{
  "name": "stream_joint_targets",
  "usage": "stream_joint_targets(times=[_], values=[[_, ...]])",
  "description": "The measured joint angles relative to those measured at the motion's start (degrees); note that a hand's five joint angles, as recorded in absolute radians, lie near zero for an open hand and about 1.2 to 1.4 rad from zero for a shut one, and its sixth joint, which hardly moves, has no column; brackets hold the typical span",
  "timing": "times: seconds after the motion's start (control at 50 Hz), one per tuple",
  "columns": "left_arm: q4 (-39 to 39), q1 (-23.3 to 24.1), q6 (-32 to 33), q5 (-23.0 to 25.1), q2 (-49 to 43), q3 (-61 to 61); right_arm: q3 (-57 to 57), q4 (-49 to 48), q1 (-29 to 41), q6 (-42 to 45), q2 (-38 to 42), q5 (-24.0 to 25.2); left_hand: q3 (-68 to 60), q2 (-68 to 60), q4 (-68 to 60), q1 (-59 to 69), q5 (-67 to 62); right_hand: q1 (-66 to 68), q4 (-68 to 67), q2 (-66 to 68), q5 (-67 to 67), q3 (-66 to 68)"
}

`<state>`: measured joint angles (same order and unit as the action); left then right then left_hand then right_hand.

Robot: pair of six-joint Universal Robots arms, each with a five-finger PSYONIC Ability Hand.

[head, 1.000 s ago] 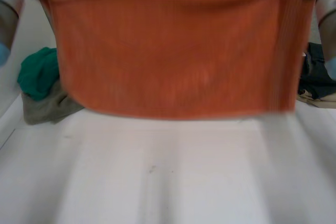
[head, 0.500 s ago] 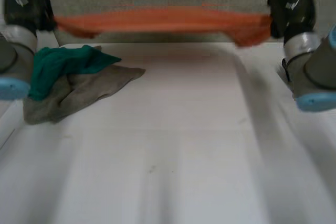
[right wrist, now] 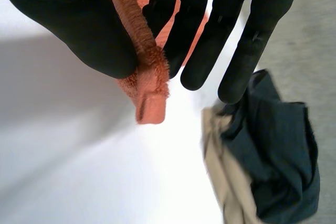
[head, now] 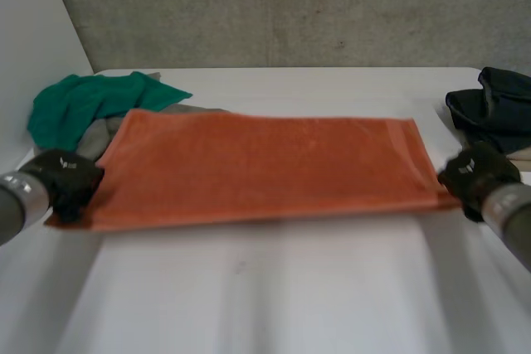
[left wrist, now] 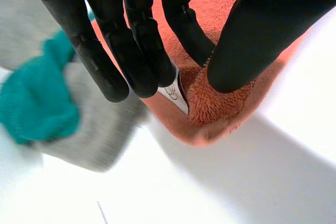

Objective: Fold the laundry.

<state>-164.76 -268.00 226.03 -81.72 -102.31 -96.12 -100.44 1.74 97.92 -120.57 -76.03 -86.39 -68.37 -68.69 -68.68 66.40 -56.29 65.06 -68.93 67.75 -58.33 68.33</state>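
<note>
The rectangular orange terry towel is stretched over the white worktop, near corners pinched by left hand (9 o'clock) and right hand (3 o'clock), presumably for square folding.

orange towel being laid on white table, near corners pinched

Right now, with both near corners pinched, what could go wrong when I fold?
The right robot hand pinches the orange towel close to its corner tip; it may slip. The towel's left side lies against the grey cloth, which could drag along. The dark garment sits close to the right robot hand and might snag.
</note>
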Motion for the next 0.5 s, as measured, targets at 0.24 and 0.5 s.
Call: stream_joint_targets(times=[0.24,0.5], values=[[10.4,-2.1,9.7,7.9,5.8,-1.2,-3.1,7.8,-5.2,9.5,-5.2,9.9,0.0,0.0,0.0,0.0,0.0,0.0,0.0,0.0,-0.1,0.0],[1.2,7.8,-4.2,-7.3,-16.5,27.7,13.8,-8.3,1.1,-5.5,13.9,0.7,0.0,0.0,0.0,0.0,0.0,0.0,0.0,0.0,-0.3,0.0]])
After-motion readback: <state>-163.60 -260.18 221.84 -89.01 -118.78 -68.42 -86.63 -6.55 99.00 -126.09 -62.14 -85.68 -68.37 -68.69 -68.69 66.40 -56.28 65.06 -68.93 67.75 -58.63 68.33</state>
